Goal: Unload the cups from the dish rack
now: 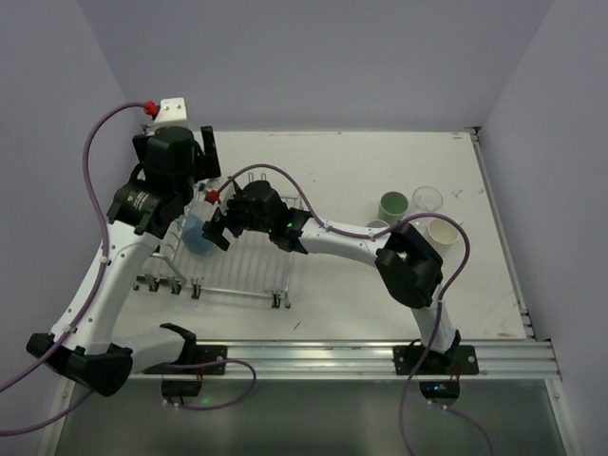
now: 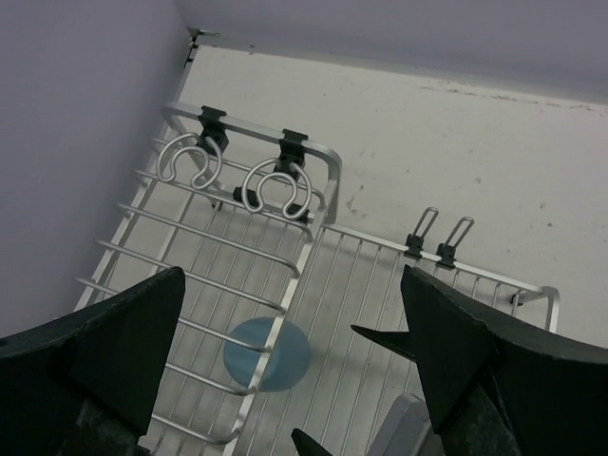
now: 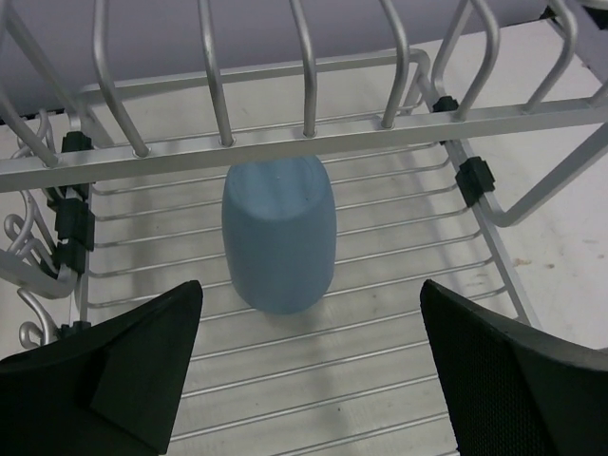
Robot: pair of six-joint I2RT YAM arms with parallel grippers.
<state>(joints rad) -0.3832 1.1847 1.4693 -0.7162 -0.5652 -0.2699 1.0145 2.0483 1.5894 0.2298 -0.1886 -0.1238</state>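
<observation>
1. Over the table [image 1: 332, 161] in the top view, the silver wire dish rack [image 1: 237, 274] is sitting at the left; a matte blue cup [image 1: 197, 233] is showing through its left end; the right gripper [image 1: 217, 230] is hovering just beside it, its opening hard to judge from this view; the left gripper is showing its spread fingers on either side of its wrist; a pale green cup [image 1: 393, 205], a clear cup [image 1: 427, 199] and a cream cup [image 1: 443, 232] are standing well apart from the rack.
2. From the left wrist, the left gripper [image 2: 293, 285] is hanging spread wide, gripping nothing; the blue cup [image 2: 267, 354] is showing as a round disc behind thin rods; the rack's [image 2: 318, 157] curled loops and black clips [image 2: 294, 141] are gleaming.
3. From the right wrist, the right gripper [image 3: 312, 294] is gaping wide, touching nothing; the smooth, rounded blue cup [image 3: 278, 233] is resting inside the rack [image 3: 285, 138], its far end being cut off by a rail.
</observation>
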